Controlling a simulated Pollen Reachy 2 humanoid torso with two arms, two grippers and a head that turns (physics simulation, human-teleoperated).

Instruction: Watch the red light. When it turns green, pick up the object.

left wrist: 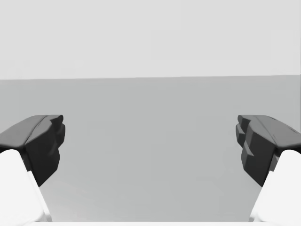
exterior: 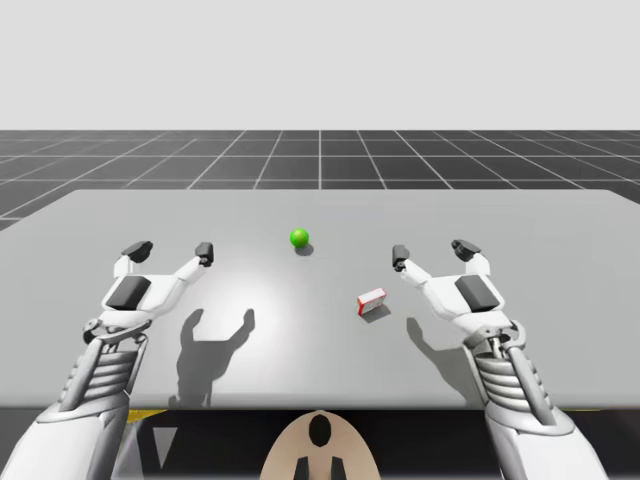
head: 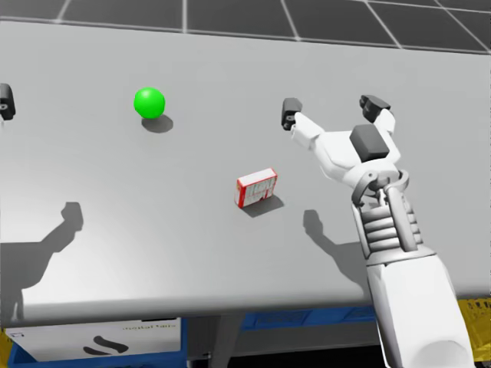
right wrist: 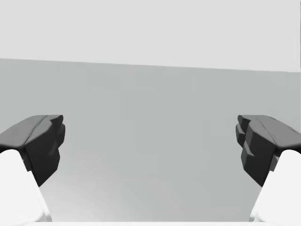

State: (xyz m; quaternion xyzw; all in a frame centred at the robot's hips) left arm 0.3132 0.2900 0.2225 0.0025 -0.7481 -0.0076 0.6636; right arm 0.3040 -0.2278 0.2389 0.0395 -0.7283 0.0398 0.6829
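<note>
High view: a grey table (exterior: 320,350) fills the middle of the frame, with my two white arms coming in from the bottom edge. A small round green light (exterior: 299,238) sits on the table just above and slightly left of centre. The thing to pick up, a small red and white box (exterior: 371,300), lies on the table right of centre and below the light, well apart from it. Its long axis runs across the frame, tilted so that its right end sits a little higher than its left and points toward my right arm. My right gripper (exterior: 432,253) hovers to the upper right of the box, near it but not touching, its two dark fingertips spread wide with nothing between them. My left gripper (exterior: 170,250) hovers at mid-left, well apart from the box, its fingers also spread wide and holding nothing. In the head view the green light (head: 149,102) is at upper left, the box (head: 256,188) is near the centre with the same slant, rising toward the right, and my right gripper (head: 331,108) stands apart from it at upper right. In the left wrist view my left gripper (left wrist: 150,146) has bare table between and ahead of its spread fingers; the right wrist view shows the same for my right gripper (right wrist: 150,146).
</note>
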